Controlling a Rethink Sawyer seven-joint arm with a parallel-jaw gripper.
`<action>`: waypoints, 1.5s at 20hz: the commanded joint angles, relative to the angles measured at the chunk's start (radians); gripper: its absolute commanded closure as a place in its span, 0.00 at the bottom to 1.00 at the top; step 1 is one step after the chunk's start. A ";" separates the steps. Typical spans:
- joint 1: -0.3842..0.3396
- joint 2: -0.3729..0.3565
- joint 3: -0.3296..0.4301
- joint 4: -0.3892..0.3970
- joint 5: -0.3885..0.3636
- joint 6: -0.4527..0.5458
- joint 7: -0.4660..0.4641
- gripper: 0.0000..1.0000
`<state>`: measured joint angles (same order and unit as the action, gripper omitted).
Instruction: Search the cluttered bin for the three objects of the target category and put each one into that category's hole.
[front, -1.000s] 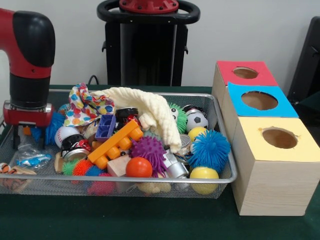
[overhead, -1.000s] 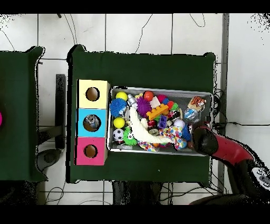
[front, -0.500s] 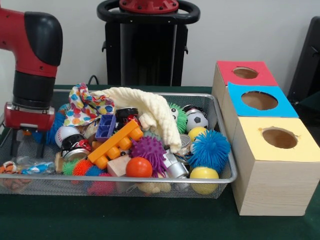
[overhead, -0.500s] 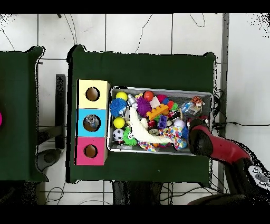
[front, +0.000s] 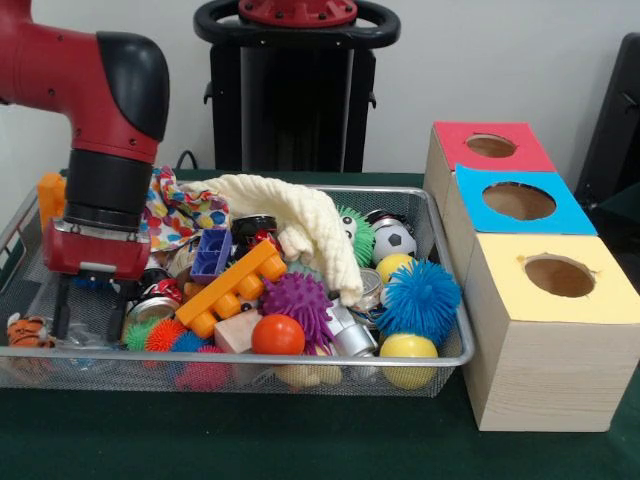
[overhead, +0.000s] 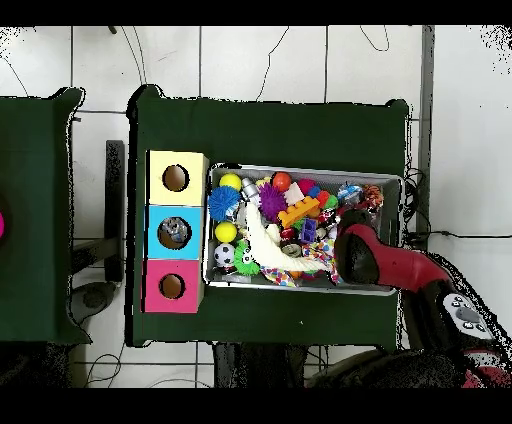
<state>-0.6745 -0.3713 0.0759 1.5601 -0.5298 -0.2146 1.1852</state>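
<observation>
My gripper (front: 90, 318) hangs open inside the left end of the wire bin (front: 300, 358), fingers spread, with nothing visibly between them. Its tips are low among the clutter, next to a red and black can (front: 152, 297). In the overhead view the red arm (overhead: 362, 256) covers the gripper. The bin holds a cream cloth (front: 300, 215), a dotted cloth (front: 175, 215), an orange brick (front: 232, 288), a blue brick (front: 211, 253), a purple spiky ball (front: 297, 302), a blue spiky ball (front: 418, 298), an orange ball (front: 277, 335), a yellow ball (front: 408, 352) and a soccer ball (front: 394, 240).
Three boxes stand right of the bin, with a red hole (front: 490, 146), a blue hole (front: 518, 200) and a yellow hole (front: 559, 276). A small tiger toy (front: 25, 330) lies at the bin's left corner. An orange block (front: 50, 195) stands at the far left rim.
The arm has moved right along the bin's left end, toward the cans. The tiger toy and clear bag shifted, and the orange block behind the arm now shows.
</observation>
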 joint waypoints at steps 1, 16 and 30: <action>0.034 0.025 -0.032 -0.087 -0.003 -0.020 0.140 0.00; 0.159 0.128 -0.268 -0.166 0.143 0.096 0.183 0.00; -0.029 0.208 -0.045 -0.145 0.178 0.327 0.099 0.00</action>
<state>-0.6001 -0.3117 -0.0695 1.4419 -0.3807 -0.1343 1.1856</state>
